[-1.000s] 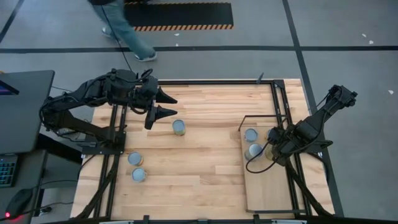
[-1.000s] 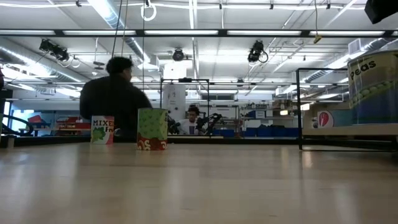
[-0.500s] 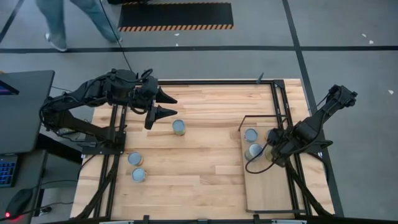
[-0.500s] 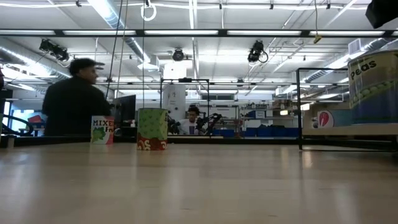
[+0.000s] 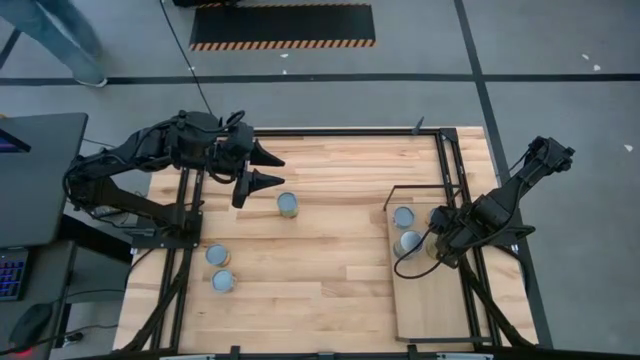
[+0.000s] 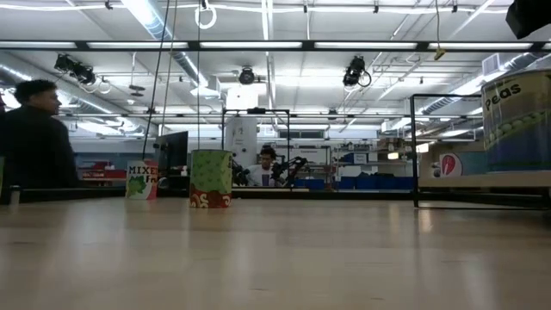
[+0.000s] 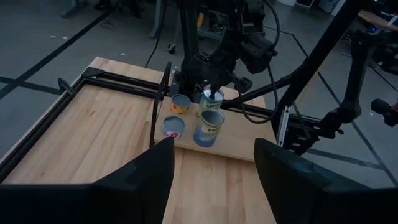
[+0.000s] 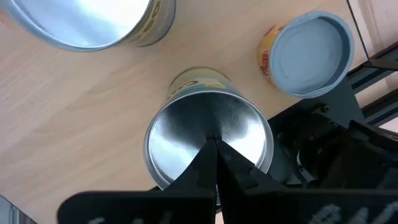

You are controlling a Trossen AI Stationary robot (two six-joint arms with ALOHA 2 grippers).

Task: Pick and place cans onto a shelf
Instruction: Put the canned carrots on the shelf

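Observation:
The shelf (image 5: 432, 290) is a pale board in a black frame at the table's right. Several cans stand on its far end: one with a silver top (image 5: 403, 216), one beside it (image 5: 408, 243), and a can (image 8: 208, 146) right under my right gripper (image 8: 215, 149), which is shut and points down at that can's silver top. My left gripper (image 5: 272, 169) is open and empty above the table's far left, a little way from a lone can (image 5: 288, 204) standing on the tabletop. Two more cans (image 5: 217, 255) (image 5: 222, 281) stand near the left edge. My right gripper's shut fingertips (image 8: 214, 163) stand over the middle of the can's round top (image 8: 186, 134), coming from above and pointing down. I cannot tell whether they touch the top. The can stands upright on the shelf board.
The shelf's black frame (image 5: 443, 170) rises around its far end, close to my right arm. A can with a grey lid (image 8: 311, 53) and a larger silver-topped can (image 8: 93, 25) stand close to the right gripper. Bare tabletop (image 5: 330, 270) lies between the arms. A person (image 6: 34, 138) stands beyond the table.
Both arms have kept still. The person beyond the table's far edge has walked toward the left.

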